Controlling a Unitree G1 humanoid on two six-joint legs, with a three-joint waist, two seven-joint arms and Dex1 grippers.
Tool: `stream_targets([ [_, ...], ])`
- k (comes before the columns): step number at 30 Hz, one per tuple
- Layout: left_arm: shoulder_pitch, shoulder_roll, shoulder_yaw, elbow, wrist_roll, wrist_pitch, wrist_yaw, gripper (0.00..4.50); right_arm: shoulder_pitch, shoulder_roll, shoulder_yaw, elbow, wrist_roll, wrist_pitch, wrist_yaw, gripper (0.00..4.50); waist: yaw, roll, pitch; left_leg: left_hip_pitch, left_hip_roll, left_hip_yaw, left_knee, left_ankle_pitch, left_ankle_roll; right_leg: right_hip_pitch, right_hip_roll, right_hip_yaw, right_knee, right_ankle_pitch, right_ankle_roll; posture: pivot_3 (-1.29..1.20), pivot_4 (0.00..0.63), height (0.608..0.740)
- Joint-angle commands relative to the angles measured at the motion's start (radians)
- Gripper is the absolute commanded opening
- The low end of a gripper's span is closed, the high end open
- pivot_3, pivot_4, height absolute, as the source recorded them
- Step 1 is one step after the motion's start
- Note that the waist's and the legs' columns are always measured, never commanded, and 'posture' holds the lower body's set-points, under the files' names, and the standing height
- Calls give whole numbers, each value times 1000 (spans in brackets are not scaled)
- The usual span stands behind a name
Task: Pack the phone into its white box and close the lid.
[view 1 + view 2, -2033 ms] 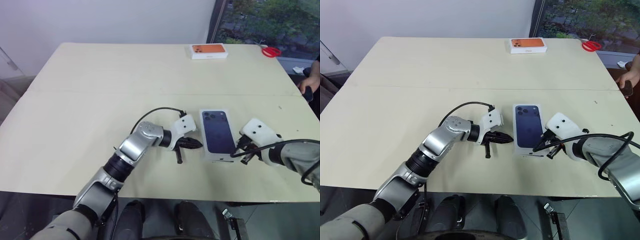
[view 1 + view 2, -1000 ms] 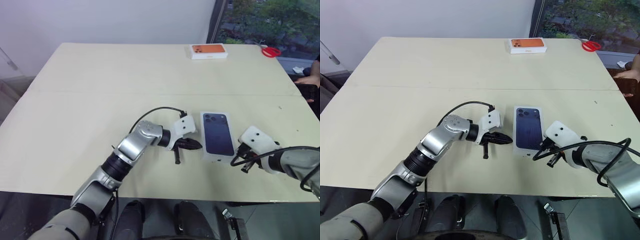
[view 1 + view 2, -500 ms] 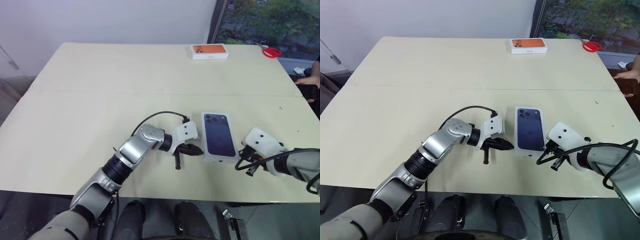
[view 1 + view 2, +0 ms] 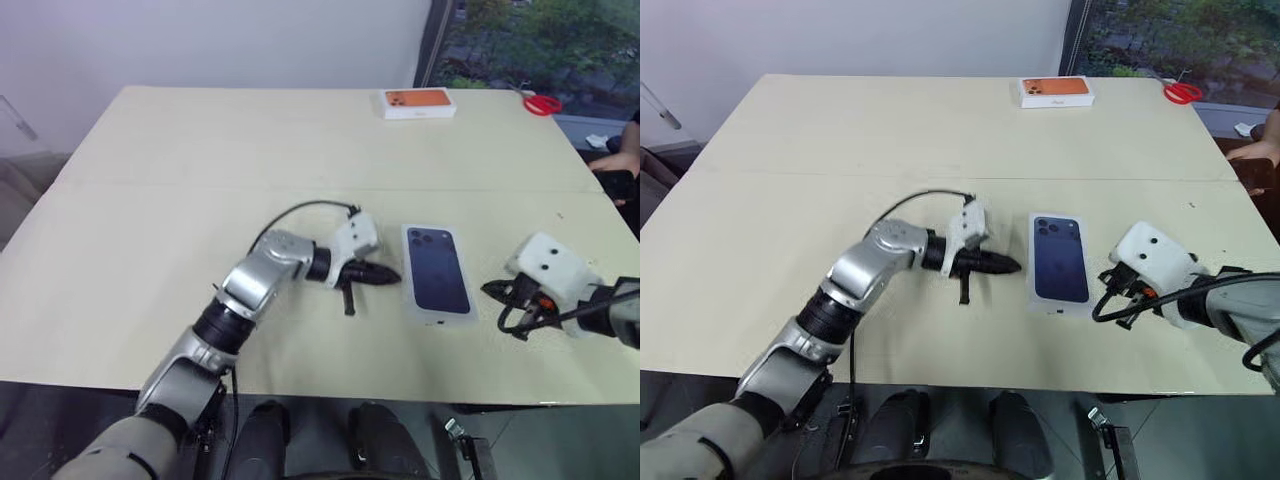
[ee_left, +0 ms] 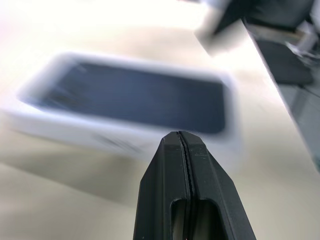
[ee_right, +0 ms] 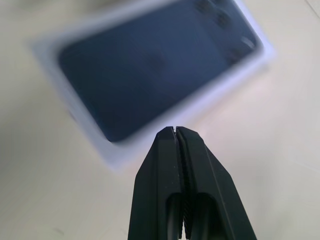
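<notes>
The lid [image 4: 437,272], white with a dark blue phone's back printed on its top, is seen lying flat on the pale desk [image 4: 200,150], near the front edge and between the two grippers. It appears to be seated on the white box, which is covered by it; the phone itself cannot be made out.

The left arm is extended forward from the lower left and bent at the elbow, with the forearm angled toward the lid. The left gripper [image 4: 385,274] is pointed almost level toward the lid's long left side, its tip held just beside that side without touching it. Its two black fingers [image 5: 185,175] are pressed together with nothing between them, as is shown plainly in the left wrist view.

The right arm is brought in from the right edge, with its white wrist housing raised above the desk. The right gripper [image 4: 494,290] is tilted downward and aimed toward the lid's right side, a clear gap being left between them. Its fingers [image 6: 182,170] are likewise closed on each other and hold nothing.

At the far edge of the desk a white box with an orange picture [image 4: 418,102] is set, and red scissors [image 4: 541,103] are laid to its right.
</notes>
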Motion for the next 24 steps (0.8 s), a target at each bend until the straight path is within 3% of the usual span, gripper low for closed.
stream_targets([
  [1, -63, -69, -7, 98, 37, -8, 80, 0, -18, 23, 42, -20, -5, 7, -40, 67, 8, 0, 0, 1, 0, 0, 0, 0, 0, 1, 0, 0, -1, 0, 0, 0, 150, 732],
  [10, -182, -183, -127, 467, 213, -72, 150, 0, 35, 65, 146, -17, -25, 41, -110, 67, 13, 0, 0, 2, 0, 0, 0, 0, 1, 1, 0, 0, 0, 0, 0, 0, 150, 732],
  [18, -172, -205, -113, 530, 243, -107, 145, 0, 80, 87, 181, -17, -46, 32, -147, 67, 15, -8, -5, 10, 0, 0, -1, -1, 1, 10, 0, 0, -2, -1, 0, 0, 150, 732],
  [24, -139, -174, 23, 429, 169, -145, 161, 0, 5, 130, 136, -7, -28, 11, -162, 67, 8, -8, -5, 10, 0, 0, -1, -1, 1, 10, 0, 0, -2, -1, 0, 0, 150, 732],
])
